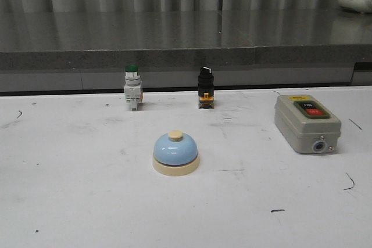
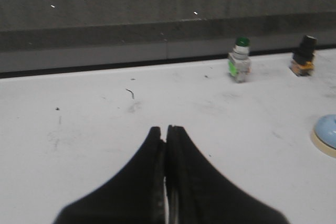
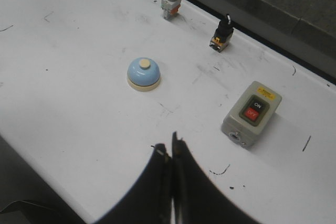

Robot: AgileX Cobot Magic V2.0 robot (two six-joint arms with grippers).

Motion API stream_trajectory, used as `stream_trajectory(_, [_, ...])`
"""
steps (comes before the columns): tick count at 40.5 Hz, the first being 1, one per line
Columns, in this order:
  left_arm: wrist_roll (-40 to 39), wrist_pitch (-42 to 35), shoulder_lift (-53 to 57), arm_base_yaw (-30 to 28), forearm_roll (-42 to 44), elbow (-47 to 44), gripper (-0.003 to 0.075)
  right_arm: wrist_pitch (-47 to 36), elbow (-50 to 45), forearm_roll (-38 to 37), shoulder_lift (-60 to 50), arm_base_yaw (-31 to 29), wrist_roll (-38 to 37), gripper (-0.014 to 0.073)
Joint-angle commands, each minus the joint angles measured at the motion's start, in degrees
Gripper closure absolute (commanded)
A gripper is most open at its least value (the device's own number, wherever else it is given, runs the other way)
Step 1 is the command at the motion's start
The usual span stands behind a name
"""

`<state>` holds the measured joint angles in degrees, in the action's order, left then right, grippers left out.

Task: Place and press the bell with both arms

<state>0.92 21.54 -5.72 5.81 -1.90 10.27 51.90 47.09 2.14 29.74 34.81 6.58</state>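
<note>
The light-blue bell [image 1: 175,153] with its cream base and cream knob stands upright on the white table [image 1: 70,190], near the middle. No arm shows in the front view. In the left wrist view only the bell's edge [image 2: 326,134] shows, and my left gripper [image 2: 166,129] is shut with nothing in it, well apart from the bell. From the right wrist view, the bell [image 3: 144,73] sits some way beyond my right gripper [image 3: 168,147], which is shut and empty above the table near its front edge.
A green-capped push button [image 1: 132,87] and a black selector switch [image 1: 205,87] stand at the table's back edge. A grey switch box [image 1: 307,123] with red and black buttons lies at the right. A dark ledge [image 1: 174,45] runs behind the table.
</note>
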Motion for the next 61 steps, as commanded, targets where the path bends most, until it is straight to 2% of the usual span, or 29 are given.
stream_trajectory(1, [-0.4,-13.6,3.7,-2.9,-0.1,-5.0,0.0740,-3.6,1.3,0.2,0.1,-0.4,0.0,0.0662])
stream_trajectory(7, [-0.4,-22.6,7.2,-5.6,-0.2,-12.1,0.0740,-3.6,1.3,0.2,0.1,-0.4,0.0,0.0662])
stream_trajectory(9, [-0.4,-20.9,6.9,-5.7,-0.5,-11.7,0.0740,-3.4,1.3,0.2,0.1,-0.4,0.0,0.0662])
stream_trajectory(61, [-0.4,-21.5,7.0,-6.6,-0.6,-11.9,0.0740,-3.2,1.3,0.2,0.1,-0.4,0.0,0.0662])
